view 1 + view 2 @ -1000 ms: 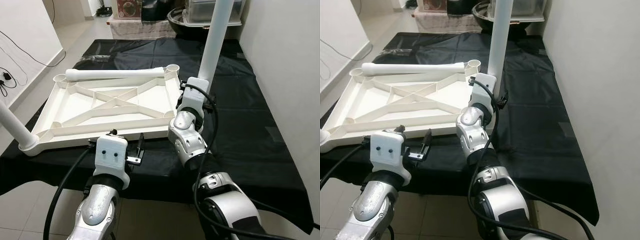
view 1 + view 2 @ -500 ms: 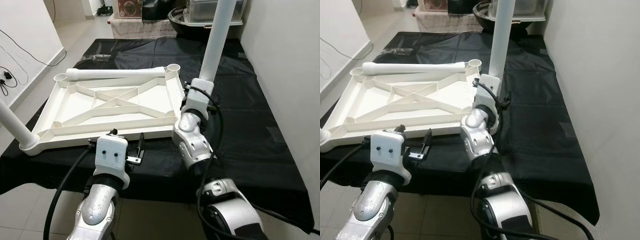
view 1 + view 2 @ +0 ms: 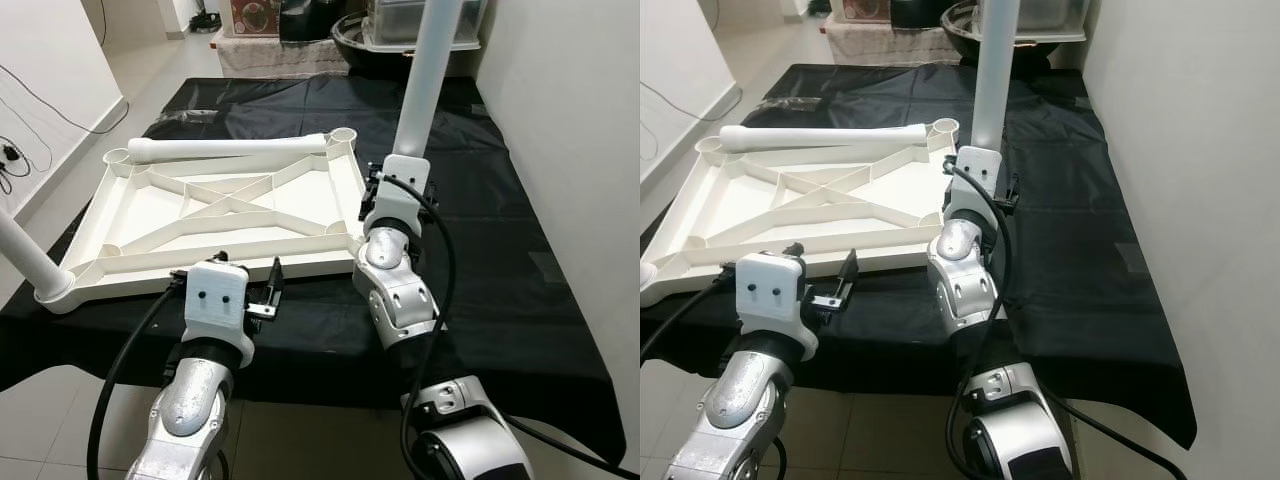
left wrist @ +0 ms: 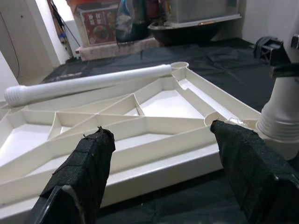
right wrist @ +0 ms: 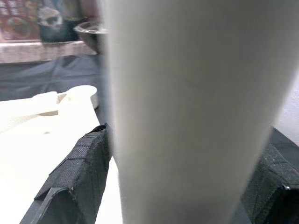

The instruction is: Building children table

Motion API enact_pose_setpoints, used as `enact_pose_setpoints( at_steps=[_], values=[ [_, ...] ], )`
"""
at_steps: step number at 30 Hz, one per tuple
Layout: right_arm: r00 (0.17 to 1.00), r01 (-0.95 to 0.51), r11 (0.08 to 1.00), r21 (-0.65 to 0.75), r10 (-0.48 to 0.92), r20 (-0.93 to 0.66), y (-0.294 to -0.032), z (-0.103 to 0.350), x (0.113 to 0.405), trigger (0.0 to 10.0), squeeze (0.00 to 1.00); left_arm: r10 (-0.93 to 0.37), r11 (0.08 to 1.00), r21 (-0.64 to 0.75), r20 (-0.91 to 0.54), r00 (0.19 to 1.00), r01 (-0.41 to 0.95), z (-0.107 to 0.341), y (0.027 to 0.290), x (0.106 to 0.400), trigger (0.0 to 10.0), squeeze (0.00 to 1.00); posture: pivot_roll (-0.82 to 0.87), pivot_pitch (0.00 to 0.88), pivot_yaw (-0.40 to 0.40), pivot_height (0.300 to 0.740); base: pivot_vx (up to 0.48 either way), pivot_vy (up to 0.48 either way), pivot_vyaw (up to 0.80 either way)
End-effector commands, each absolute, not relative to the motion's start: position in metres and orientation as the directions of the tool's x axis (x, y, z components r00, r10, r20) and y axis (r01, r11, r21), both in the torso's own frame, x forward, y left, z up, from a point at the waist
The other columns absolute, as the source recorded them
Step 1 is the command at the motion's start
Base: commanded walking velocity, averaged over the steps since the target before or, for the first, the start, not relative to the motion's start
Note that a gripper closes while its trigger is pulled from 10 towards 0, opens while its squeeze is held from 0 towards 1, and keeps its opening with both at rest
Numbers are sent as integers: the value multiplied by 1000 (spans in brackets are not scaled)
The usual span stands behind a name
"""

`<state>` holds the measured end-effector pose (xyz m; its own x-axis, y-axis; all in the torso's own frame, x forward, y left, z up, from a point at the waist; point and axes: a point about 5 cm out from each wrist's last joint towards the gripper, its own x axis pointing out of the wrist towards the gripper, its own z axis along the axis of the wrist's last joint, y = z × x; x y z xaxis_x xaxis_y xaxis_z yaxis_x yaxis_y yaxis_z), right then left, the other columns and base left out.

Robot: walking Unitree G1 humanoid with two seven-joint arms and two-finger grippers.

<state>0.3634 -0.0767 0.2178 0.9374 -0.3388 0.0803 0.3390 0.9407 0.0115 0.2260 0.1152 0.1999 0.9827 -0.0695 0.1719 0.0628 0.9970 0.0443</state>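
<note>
Right pincer [image 5: 182, 186] is open around upright leg [image 3: 425, 80].

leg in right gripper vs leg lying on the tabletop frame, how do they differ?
The leg in the right gripper stands upright at the near right corner of the upturned tabletop; the loose leg lies flat along its far edge. The right gripper is open around the upright leg; nothing grips the loose leg, and the left gripper is open short of the near edge. Both are white round tubes.

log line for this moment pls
right gripper open around upright leg at tabletop corner | left gripper open near front edge | spare leg lying on tabletop
</note>
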Motion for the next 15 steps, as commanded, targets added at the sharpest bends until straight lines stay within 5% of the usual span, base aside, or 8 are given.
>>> enact_pose_setpoints(
  at_steps=[1, 15],
  values=[
    [957, 289, 957, 29, -288, -45, -61, 185, 350, 10000, 0, -72, 996, 60, 155, 985, 63, 195, 117, 227, 10000, 0, 44, 98, 26, 740, 0, 0, 0],
    [961, 265, 964, 7, -263, -84, -72, 179, 343, 10000, 0, -76, 996, 66, 160, 984, 66, 191, 117, 229, 10000, 0, 37, 85, 20, 740, 0, 0, 0]
  ],
)
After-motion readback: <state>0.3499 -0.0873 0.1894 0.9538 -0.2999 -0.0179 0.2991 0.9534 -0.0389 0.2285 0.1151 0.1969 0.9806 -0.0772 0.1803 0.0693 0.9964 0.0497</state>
